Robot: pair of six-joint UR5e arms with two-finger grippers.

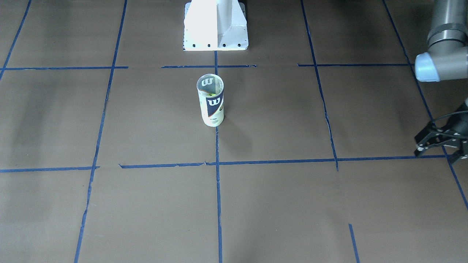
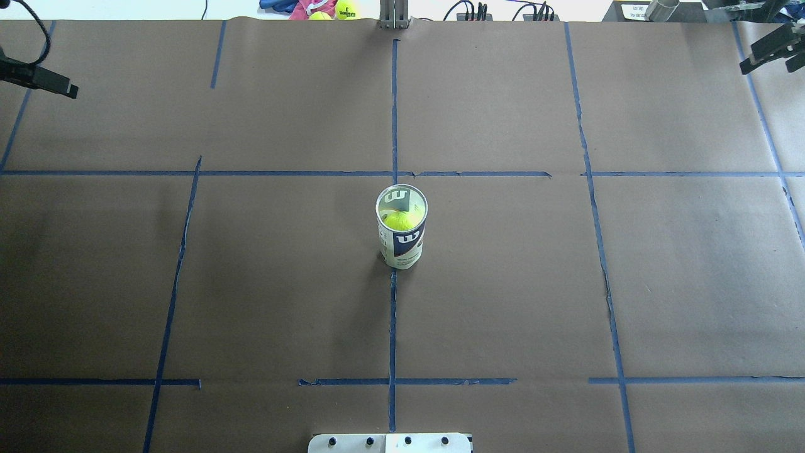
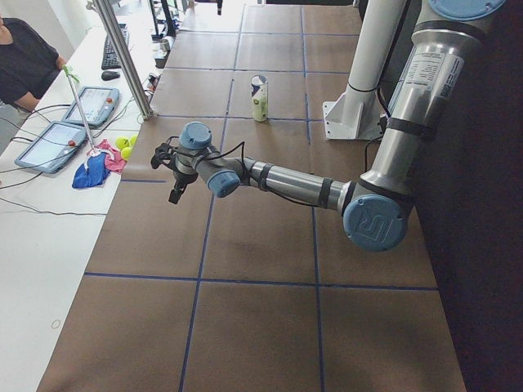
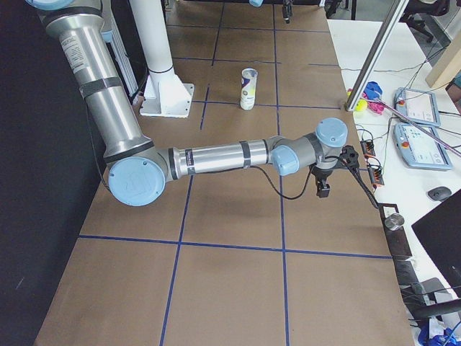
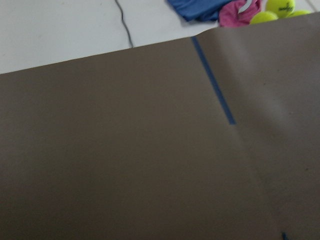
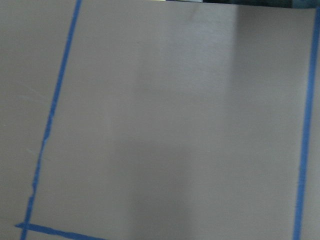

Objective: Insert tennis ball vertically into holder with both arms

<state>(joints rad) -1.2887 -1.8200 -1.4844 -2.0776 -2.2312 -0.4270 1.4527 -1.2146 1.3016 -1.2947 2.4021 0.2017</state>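
1. Left gripper (image 1: 440, 153): the fingers are spread apart with nothing between them. It hangs above the table (image 2: 283, 283) near the far left edge. It sits at the end of the left arm (image 3: 286, 181), which is stretched out low over the surface.
2. Right gripper (image 2: 772, 49): it is only partly in frame at the far right corner of the overhead view. Its fingers are spread apart. The right arm (image 4: 216, 155) is also stretched out low.
3. Holder (image 2: 402, 236): it stands upright on the table with its open mouth up, on the centre tape line (image 2: 392, 327).
   - From the left gripper it is well apart, to the gripper's right and back toward the robot.
   - From the right gripper it is well apart, to the gripper's left and back toward the robot.
   - Neither gripper touches it.
4. Tennis ball (image 2: 401, 220): it sits inside the holder below the rim and is visible through the open mouth. Its bearing from each gripper is the same as the holder's.
5. Pedestal base (image 1: 215, 29): from either gripper it lies beyond the holder on the robot's side, between the two arms.
6. Spare balls (image 5: 280, 7) and cloths (image 5: 210, 9): they lie off the table's far edge, near the left gripper. They appear in the upper right corner of the left wrist view.
7. Below the right gripper, its wrist view shows only the brown table cover and blue tape.
8. Person (image 3: 24, 57): seated beyond the far edge, toward the right arm's side.
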